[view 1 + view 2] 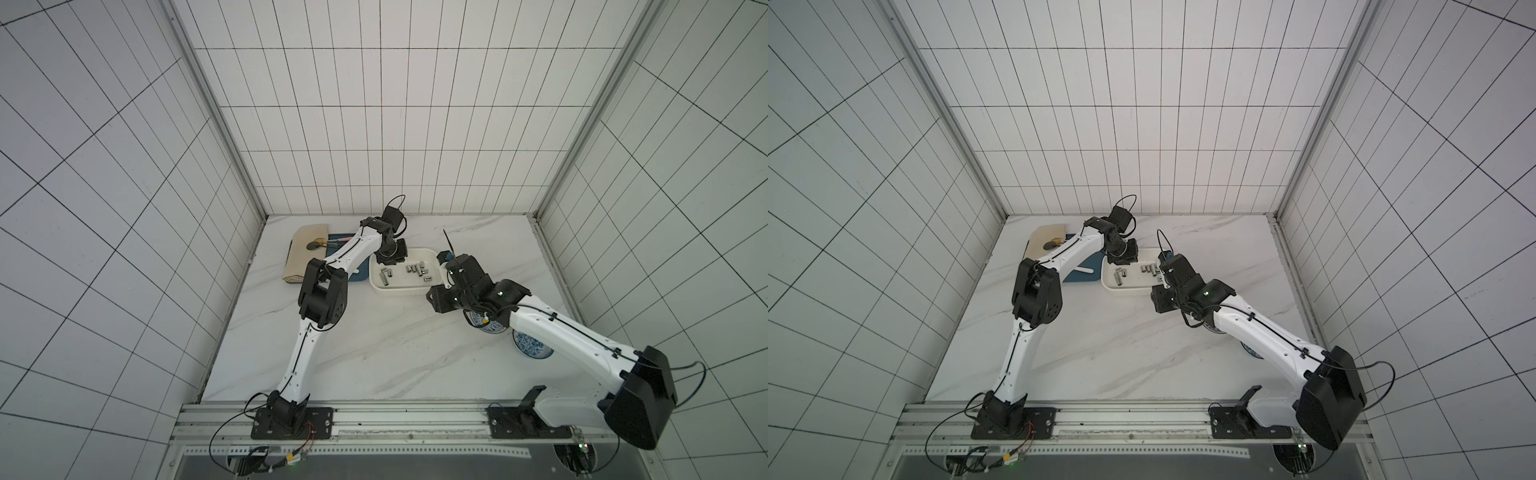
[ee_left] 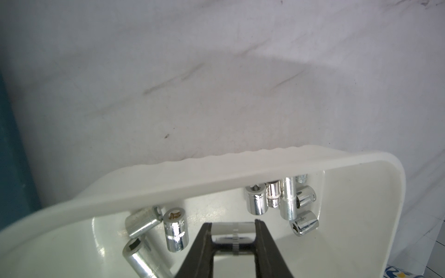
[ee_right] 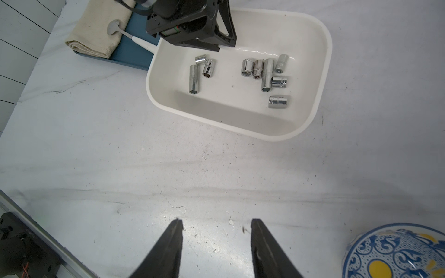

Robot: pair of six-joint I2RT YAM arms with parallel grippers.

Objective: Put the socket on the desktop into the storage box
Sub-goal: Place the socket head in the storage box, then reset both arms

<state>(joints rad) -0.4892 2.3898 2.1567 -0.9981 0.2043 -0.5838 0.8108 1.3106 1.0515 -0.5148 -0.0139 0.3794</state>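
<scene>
Socket (image 2: 231,229) clamped crosswise between the fingers of the left gripper (image 2: 233,222), hanging inside the storage box (image 2: 216,173) near the middle of the back long wall. How high it hangs over the floor of the box, you cannot tell from these views.

9 more sockets (image 3: 267,74) lie in the box, one group of 3 and one of 6. None shows loose on the desktop (image 3: 120,149), though the arms hide parts of it.

Right gripper (image 3: 216,221) spread and empty, over bare desktop, well apart from the box, near a patterned plate (image 3: 395,252).

Risks, as I judge them:
- Let go too high and the smooth metal may bounce or roll into the group of 3; the walls are low.
- Pull away sideways instead of straight up and a finger may catch the wall, shoving the box.
- Open too little and the socket may cling to 1 finger and come out with it.
</scene>
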